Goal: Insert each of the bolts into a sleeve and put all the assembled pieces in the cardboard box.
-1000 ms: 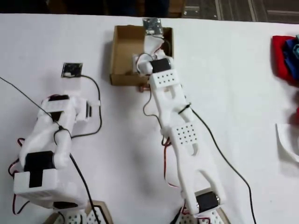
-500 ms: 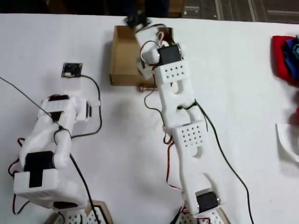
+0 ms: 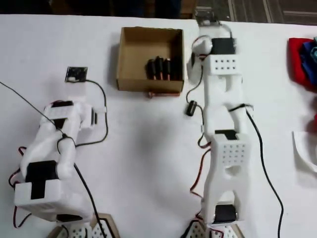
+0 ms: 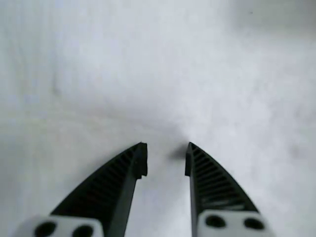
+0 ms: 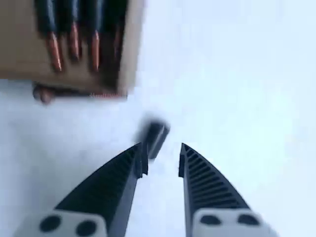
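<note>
The cardboard box stands at the back of the white table with three assembled pieces lying side by side in it. A copper bolt lies on the table against the box's front wall. One black sleeve lies to the right of the bolt. My right arm stretches along the box's right side. In the right wrist view my right gripper hangs open and empty, with the sleeve just past its fingertips and the box beyond. My left gripper is open over bare table.
The left arm sits folded at the front left with its cable looping over the table. A red and blue cloth and a white object lie at the right edge. Open table lies between the two arms.
My right arm has swung from over the box to its right side, uncovering the three pieces inside and the sleeve on the table. The left arm has not moved.
</note>
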Available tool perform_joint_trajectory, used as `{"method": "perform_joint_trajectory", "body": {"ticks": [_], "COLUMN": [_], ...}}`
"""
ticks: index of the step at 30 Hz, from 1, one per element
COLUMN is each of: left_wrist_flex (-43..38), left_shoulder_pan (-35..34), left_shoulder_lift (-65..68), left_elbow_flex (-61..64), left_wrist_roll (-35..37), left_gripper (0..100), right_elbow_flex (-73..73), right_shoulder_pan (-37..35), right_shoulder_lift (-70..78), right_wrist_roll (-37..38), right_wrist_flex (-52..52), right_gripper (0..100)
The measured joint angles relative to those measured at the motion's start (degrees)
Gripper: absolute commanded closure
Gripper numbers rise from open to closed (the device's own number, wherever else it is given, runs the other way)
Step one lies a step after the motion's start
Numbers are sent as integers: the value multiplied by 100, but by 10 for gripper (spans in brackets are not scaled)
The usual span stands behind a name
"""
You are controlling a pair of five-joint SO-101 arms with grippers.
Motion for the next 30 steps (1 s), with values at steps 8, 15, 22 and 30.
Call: {"method": "perform_joint_trajectory", "body": {"ticks": [8, 15, 22, 30], "left_wrist_flex": [0, 0, 0, 0], "left_shoulder_pan": [0, 0, 0, 0], "left_shoulder_lift": [0, 0, 0, 0], "left_elbow_flex": [0, 0, 0, 0], "left_wrist_roll": [0, 0, 0, 0], "left_gripper": [850, 850, 850, 850], "right_elbow_flex": [1389, 1407, 1310, 1222], "right_shoulder_pan": [-352, -325, -308, -299], "right_shoulder_lift": [70, 519, 571, 598], "right_wrist_roll": [-1363, -1468, -1468, -1468], "right_wrist_flex": [-457, -870, -932, -985], "right_gripper": [907, 887, 850, 854]}}
